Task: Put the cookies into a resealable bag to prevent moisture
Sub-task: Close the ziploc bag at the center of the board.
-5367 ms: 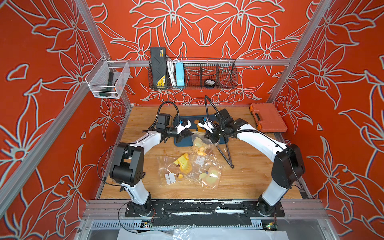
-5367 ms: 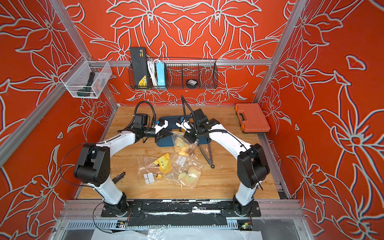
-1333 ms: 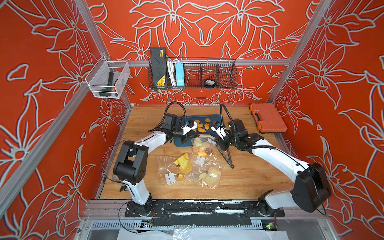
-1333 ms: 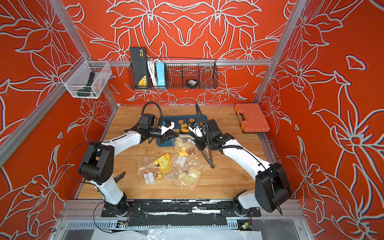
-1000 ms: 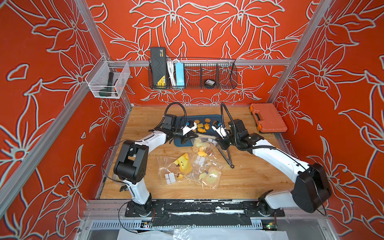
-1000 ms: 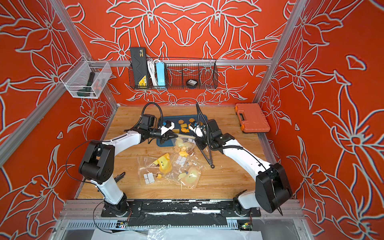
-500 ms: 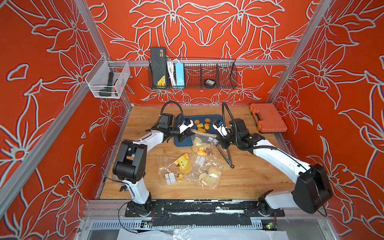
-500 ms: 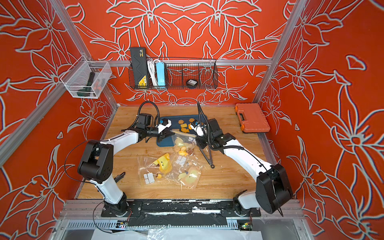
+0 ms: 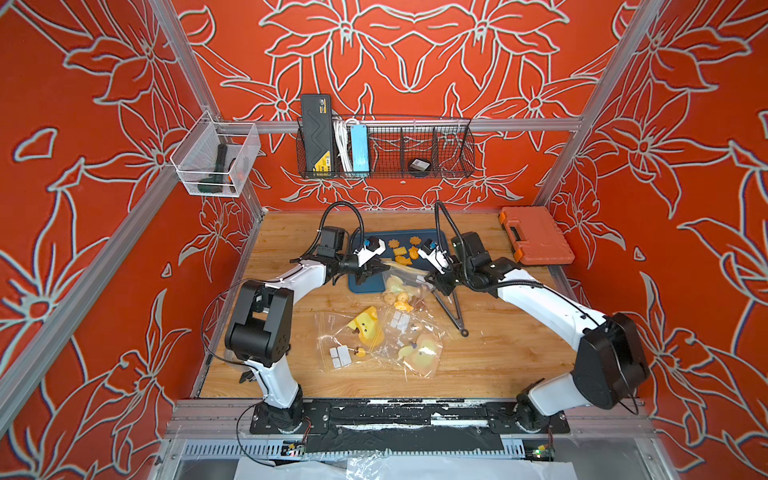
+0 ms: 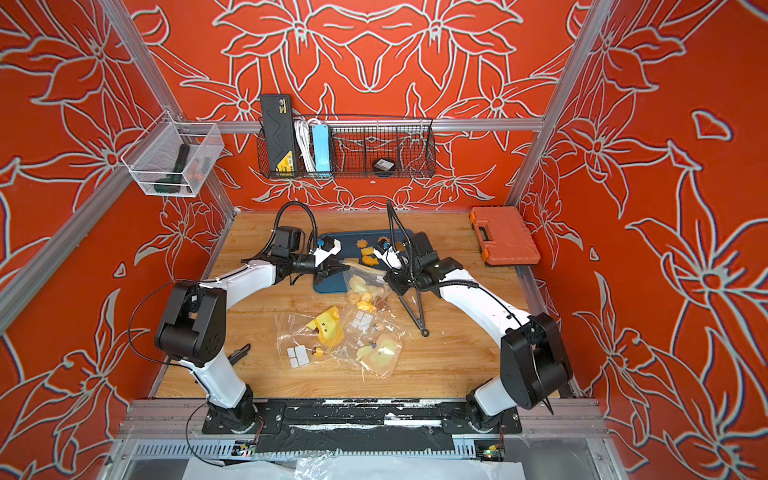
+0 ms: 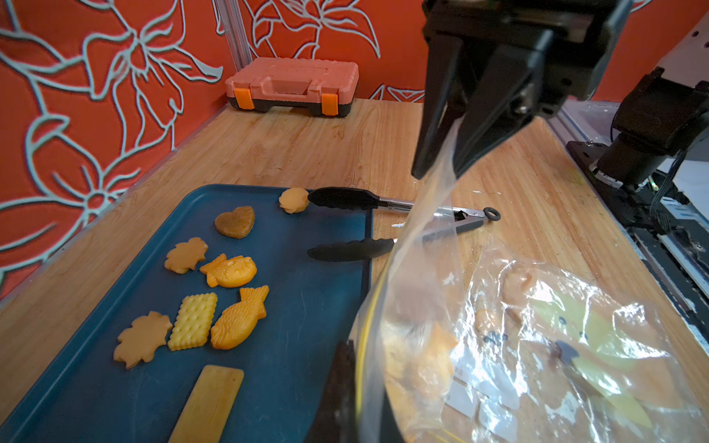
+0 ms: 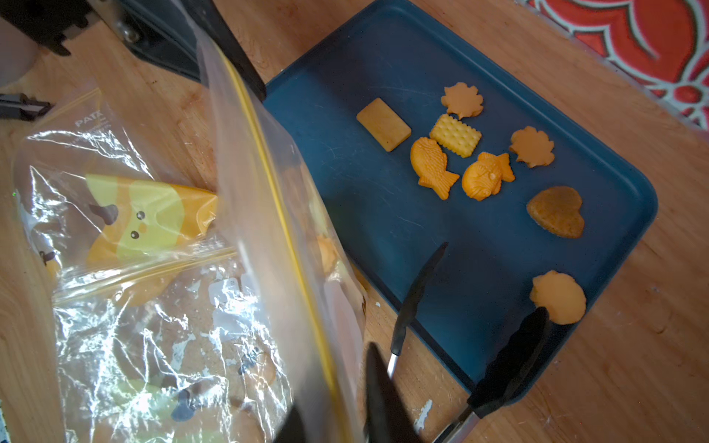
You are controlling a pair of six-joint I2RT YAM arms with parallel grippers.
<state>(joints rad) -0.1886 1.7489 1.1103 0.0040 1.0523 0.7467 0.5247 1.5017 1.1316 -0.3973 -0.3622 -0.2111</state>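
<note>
The left end effector [image 9: 374,269] is pinched shut on one end of the zip edge of the resealable bag [image 9: 401,286]. The right end effector [image 11: 441,167] is pinched shut on the other end. Between them the yellow zip strip is pulled into a straight, slanting line above the near edge of the blue tray [image 11: 307,345]. The rest of the bag hangs down onto the tabletop [image 9: 498,353].

A few of the cookies [image 9: 399,298] show through the plastic at the bag's lower end. Eight more lie loose: seven on the tray, among them two fish, a heart, leaf shapes and rectangles, and one scalloped piece [image 11: 293,199] on the tray's rim. That piece touches one black tip of the tongs [image 11: 345,197], which lie unheld with their tips over the tray and their handle on the tabletop. Two similar bags [image 9: 361,336] lie flat nearer the robot's base, apart from all this.

I judge that filling is only partly done and that the bag is being held up and steadied at its mouth. With the strip drawn this taut the mouth looks nearly flat rather than gaping. The next move probably calls for slackening that pull and for one end effector to release the rim, so it can take up the tongs or a cookie while the other keeps the opening raised. Letting go carelessly could tip the bag and spill what it holds.
</note>
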